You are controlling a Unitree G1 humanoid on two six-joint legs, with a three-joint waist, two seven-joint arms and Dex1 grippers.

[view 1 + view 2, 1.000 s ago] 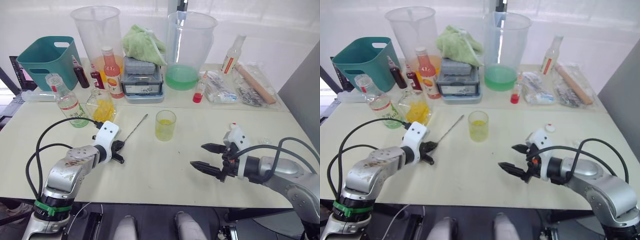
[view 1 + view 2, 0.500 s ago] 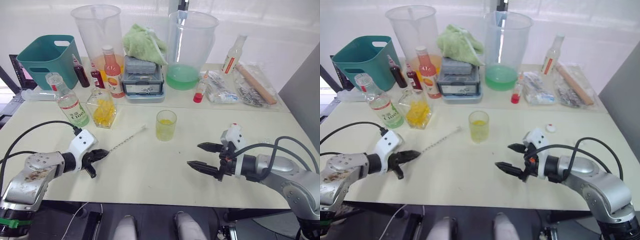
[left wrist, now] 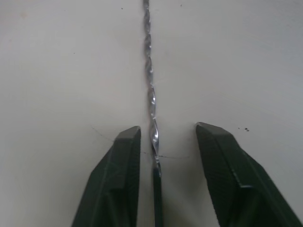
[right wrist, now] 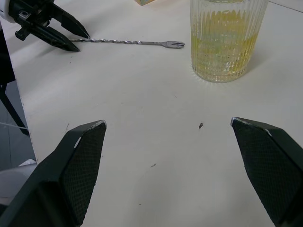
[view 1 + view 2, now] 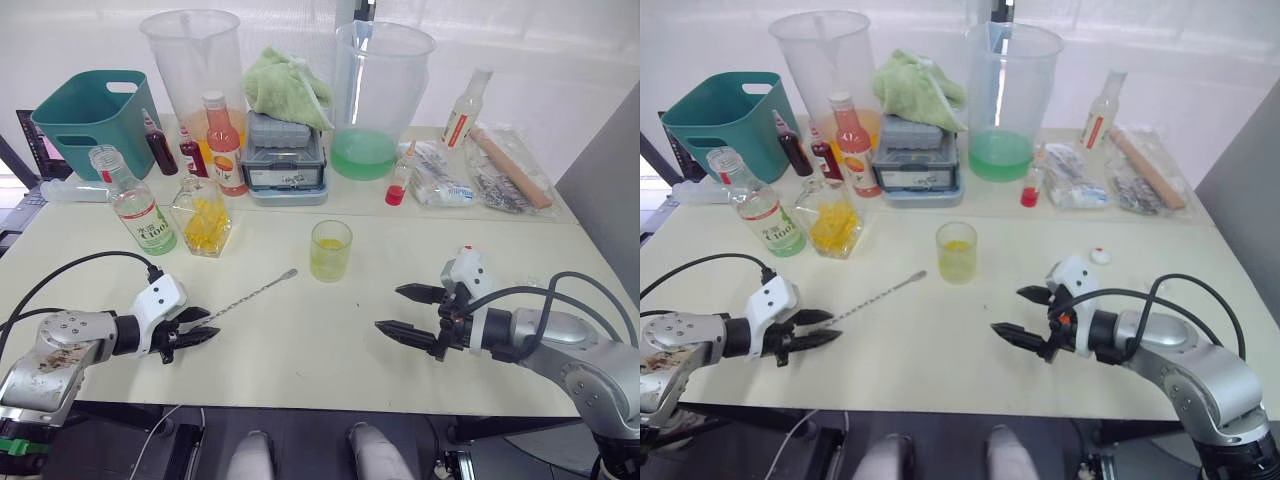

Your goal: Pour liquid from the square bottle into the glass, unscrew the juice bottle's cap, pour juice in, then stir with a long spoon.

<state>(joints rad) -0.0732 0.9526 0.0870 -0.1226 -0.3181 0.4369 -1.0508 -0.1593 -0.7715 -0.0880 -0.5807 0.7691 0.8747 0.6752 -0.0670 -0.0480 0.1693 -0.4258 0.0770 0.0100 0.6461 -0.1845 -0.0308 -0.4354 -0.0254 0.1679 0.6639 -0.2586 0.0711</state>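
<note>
Down at seven o'clock on the table (image 5: 300, 350), the left gripper (image 5: 196, 328) straddles the long spoon (image 5: 250, 293) handle, jaws parted; better centre, then pinch firmly; right gripper (image 5: 405, 312) idles agape

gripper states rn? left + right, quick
Left gripper: open, fingers either side of the long spoon lying on the table, not clamped.
Right gripper: open, holding nothing.

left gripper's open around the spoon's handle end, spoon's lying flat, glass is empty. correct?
Not quite: the glass holds yellow liquid, as the right wrist view shows. The rest stands: the left gripper is open around the handle end of the long spoon, which lies flat on the table.
</note>
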